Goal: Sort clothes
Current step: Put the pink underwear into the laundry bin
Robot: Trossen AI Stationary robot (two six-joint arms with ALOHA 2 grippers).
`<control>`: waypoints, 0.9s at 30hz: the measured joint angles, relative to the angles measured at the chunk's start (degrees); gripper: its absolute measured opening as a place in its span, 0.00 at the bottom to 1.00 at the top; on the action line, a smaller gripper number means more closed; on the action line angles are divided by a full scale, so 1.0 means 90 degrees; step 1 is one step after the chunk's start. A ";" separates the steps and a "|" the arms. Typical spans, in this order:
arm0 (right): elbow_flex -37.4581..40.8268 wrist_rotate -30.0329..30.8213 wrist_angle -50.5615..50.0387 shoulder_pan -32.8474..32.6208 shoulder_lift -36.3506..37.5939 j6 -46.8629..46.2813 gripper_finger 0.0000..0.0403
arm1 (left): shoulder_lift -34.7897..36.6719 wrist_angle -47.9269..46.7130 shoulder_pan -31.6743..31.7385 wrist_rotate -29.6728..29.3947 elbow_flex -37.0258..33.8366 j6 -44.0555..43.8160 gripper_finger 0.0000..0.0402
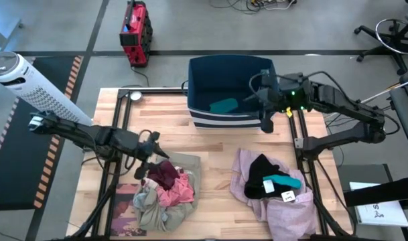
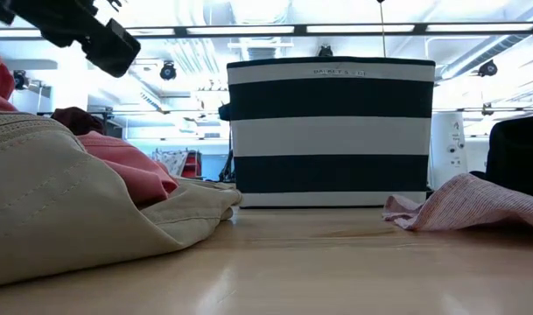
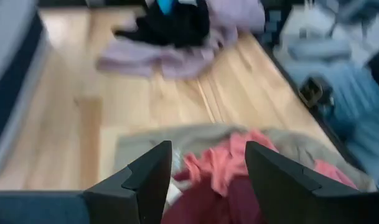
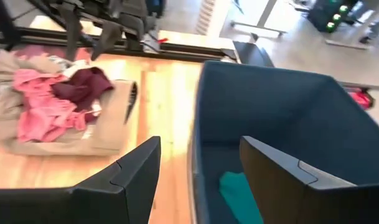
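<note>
Everything here sits in relation to the striped bin [image 1: 220, 119] at the back of the worktop [image 1: 217, 167]. In front of the bin and towards the left arm lies one heap: the maroon garment [image 1: 165, 174] on top, the pink one [image 1: 179, 191] under it, both bedded on the khaki-beige piece [image 1: 188, 163], with a grey-green one [image 1: 147, 201] at the near edge. In front of the bin on the other side lies the lilac-pink garment [image 1: 281, 207], carrying the black one [image 1: 260, 175] and a small teal piece [image 1: 282, 181]. Another teal piece [image 1: 224, 105] already lies inside the bin.

The left gripper [image 1: 145, 169] hovers just beside the maroon garment, its fingers [image 3: 149, 177] spread with nothing between them. The right gripper [image 1: 265, 110] hangs over the bin's rim, fingers [image 4: 130, 171] likewise parted and empty.

All of this looks light, limp cloth that will sag and trail when lifted. I'd say the maroon piece is best pinched at its raised crumpled folds, high on the heap, since a low bite could drag the pink one along too.
</note>
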State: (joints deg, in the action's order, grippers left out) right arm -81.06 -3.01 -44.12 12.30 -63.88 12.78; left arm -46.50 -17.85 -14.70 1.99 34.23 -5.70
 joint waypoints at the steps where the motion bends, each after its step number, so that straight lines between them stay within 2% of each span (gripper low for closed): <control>1: 0.0043 0.0001 0.0022 -0.0097 0.0002 -0.0027 0.51 | -0.0222 -0.0172 -0.0117 -0.0037 0.0155 -0.0045 0.48; 7: 0.0232 0.0341 0.0047 -0.0606 -0.0005 -0.0110 0.51 | -0.1526 -0.1307 -0.0839 -0.0314 0.1068 -0.0397 0.48; 12: 0.0251 0.0377 0.0049 -0.0885 -0.0002 -0.0221 0.51 | -0.2365 -0.1468 -0.1415 -0.0324 0.1670 -0.0726 0.48; 20: 0.0251 0.0443 0.0038 -0.1164 0.0000 -0.0312 0.51 | -0.3249 -0.1587 -0.2161 -0.0038 0.2347 -0.2135 0.48; 27: 0.0251 0.0503 0.0032 -0.1217 0.0000 -0.0304 0.51 | -0.3868 -0.2199 -0.2277 -0.0036 0.2468 -0.2544 0.48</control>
State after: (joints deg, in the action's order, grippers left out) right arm -78.81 1.52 -43.83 1.34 -63.88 10.05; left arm -81.31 -37.64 -35.20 1.66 56.45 -28.60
